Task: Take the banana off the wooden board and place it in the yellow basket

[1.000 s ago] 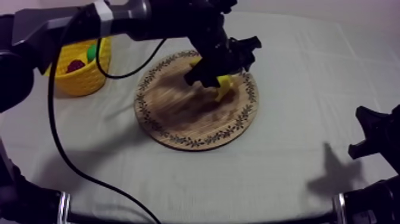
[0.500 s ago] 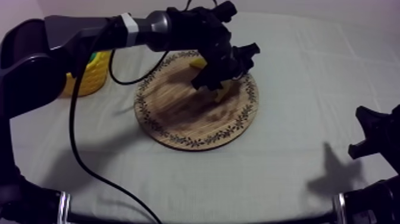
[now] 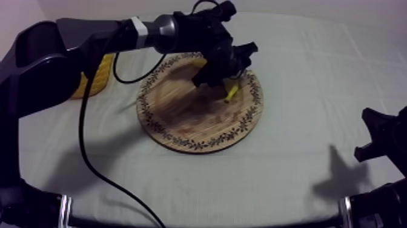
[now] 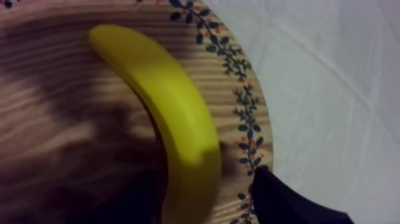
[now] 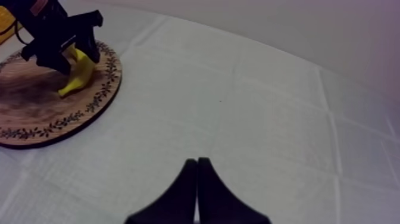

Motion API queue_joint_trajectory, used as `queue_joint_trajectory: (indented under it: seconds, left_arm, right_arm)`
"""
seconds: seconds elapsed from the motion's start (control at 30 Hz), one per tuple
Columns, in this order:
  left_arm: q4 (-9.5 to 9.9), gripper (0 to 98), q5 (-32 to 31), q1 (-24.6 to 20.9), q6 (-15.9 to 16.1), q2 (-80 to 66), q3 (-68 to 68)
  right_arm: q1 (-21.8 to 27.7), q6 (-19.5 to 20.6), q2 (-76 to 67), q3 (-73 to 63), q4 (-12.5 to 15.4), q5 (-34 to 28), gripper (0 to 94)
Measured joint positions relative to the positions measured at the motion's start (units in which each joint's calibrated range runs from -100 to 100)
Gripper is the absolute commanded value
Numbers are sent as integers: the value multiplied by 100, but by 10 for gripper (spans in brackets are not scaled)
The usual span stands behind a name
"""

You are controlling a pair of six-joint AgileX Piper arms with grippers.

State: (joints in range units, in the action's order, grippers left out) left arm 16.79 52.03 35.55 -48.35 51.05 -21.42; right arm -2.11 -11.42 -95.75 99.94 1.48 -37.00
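Banana (image 4: 172, 119) lies on the wooden board (image 3: 181, 115), curving along its right rim. Bare cloth (image 3: 303, 121) lies right of the board. Left gripper (image 3: 223, 76) hangs right over the banana, fingers spread either side. Right gripper (image 5: 197, 163) sits low over the cloth, fingers pressed together. Yellow basket (image 3: 100, 76) sits behind the left arm, contents hidden.

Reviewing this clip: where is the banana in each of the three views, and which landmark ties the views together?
Top view: banana on the far right part of the board, under the left gripper.
Left wrist view: banana lying curved on the board, beside the patterned rim.
Right wrist view: banana on the board, beneath the left gripper.
Shared landmark: the patterned rim.
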Motion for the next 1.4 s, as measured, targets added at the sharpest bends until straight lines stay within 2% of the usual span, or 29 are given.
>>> queue_joint_trajectory:
  seconds: [0.27,0.4,0.7,0.9,1.23,1.4]
  left_arm:
    - [150,586,-35,9,-80,144,-169]
    - [384,585,-69,53,-205,386,-418]
    - [515,499,72,56,-278,576,-511]
    - [517,334,94,34,-203,588,-458]
    - [467,77,-43,30,230,490,-346]
    - [436,19,-11,29,213,345,-169]
  right_arm:
    - [0,0,0,0,0,0,3]
    - [-9,0,0,0,0,0,3]
    - [-13,0,0,0,0,0,3]
    - [-17,0,0,0,0,0,3]
    - [-17,0,0,0,0,0,3]
    - [-17,0,0,0,0,0,3]
